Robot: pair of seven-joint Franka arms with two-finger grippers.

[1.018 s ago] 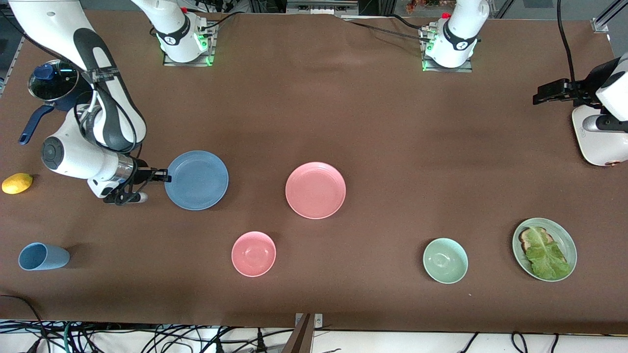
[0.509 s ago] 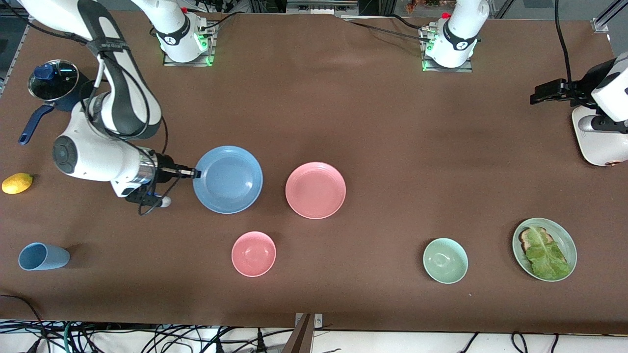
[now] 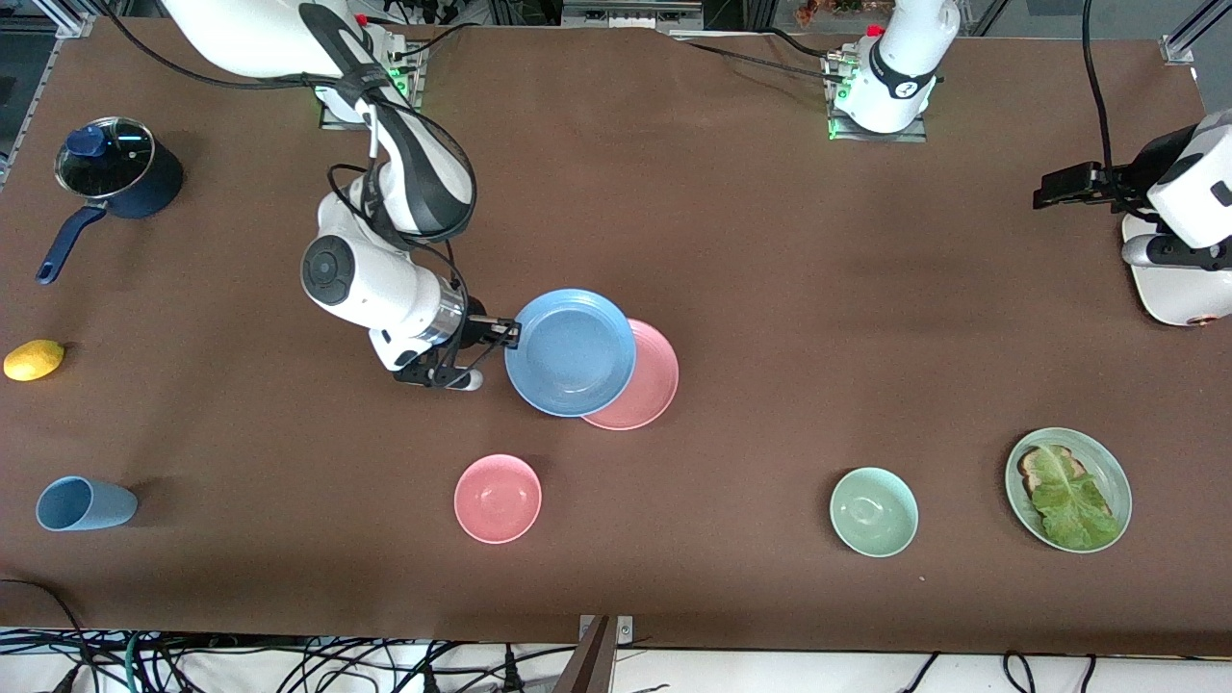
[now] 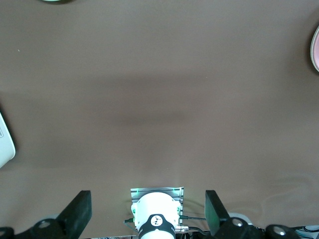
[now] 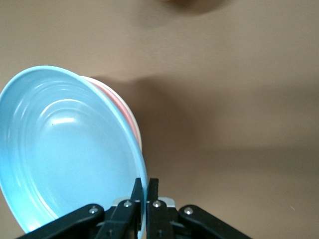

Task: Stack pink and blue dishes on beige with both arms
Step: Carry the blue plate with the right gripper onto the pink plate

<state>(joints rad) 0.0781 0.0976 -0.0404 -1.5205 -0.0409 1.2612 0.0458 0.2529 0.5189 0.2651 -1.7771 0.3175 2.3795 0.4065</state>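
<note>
The right gripper (image 3: 507, 333) pinches the blue plate (image 3: 572, 352) by its rim over the pink plate (image 3: 647, 385); the left gripper (image 3: 1051, 185) waits, fingers spread, high over bare table.

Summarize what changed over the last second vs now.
The right end effector, clamped on the blue plate by its rim the whole time, carried it toward the left arm's end of the table; it now overlaps the pink plate. The left end effector, open, waits and barely shifted. The pink plate, pink bowl and green bowl stayed put.
</note>
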